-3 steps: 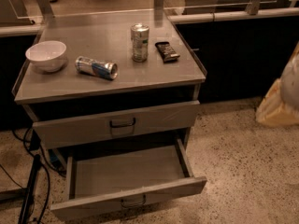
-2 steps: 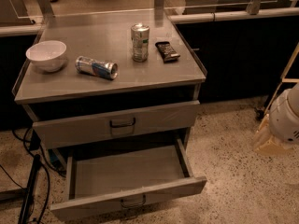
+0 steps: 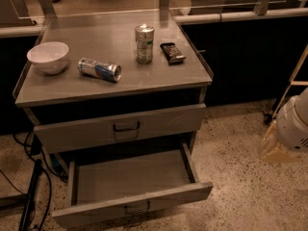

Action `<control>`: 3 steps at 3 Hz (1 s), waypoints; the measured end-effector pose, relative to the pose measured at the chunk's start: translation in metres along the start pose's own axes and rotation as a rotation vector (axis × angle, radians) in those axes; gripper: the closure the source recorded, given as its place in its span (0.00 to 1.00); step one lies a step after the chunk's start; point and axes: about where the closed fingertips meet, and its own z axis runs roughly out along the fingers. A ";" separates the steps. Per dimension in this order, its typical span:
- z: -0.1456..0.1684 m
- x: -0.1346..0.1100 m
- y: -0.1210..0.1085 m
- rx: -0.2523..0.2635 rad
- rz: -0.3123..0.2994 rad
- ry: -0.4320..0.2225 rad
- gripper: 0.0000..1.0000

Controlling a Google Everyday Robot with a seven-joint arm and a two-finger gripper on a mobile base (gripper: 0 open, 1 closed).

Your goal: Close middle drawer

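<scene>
The middle drawer [image 3: 130,182] is pulled far out of the grey metal cabinet. It is wide, shallow and empty inside, and its flat front [image 3: 96,210] carries a small dark handle [image 3: 137,208]. Above it is the taller top drawer [image 3: 120,128] with its own handle, standing slightly proud of the cabinet. The lowest drawer is hidden under the open one. My arm's white rounded end with the gripper [image 3: 293,126] is at the right edge, well to the right of the open drawer and touching nothing.
On the cabinet top [image 3: 72,88] are a white bowl [image 3: 47,57], a can lying on its side [image 3: 99,70], an upright can [image 3: 144,43] and a dark snack bar [image 3: 172,52]. Black cables [image 3: 33,196] lie on the speckled floor at the left. A dark counter front stands behind at the right.
My arm's white end has come further into view at the right edge and moved down. The drawers and the things on the top have not moved.
</scene>
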 end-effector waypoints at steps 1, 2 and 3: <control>0.036 0.005 0.007 -0.008 0.034 0.005 1.00; 0.130 -0.004 0.005 -0.079 0.076 -0.021 1.00; 0.137 -0.005 0.006 -0.085 0.079 -0.025 1.00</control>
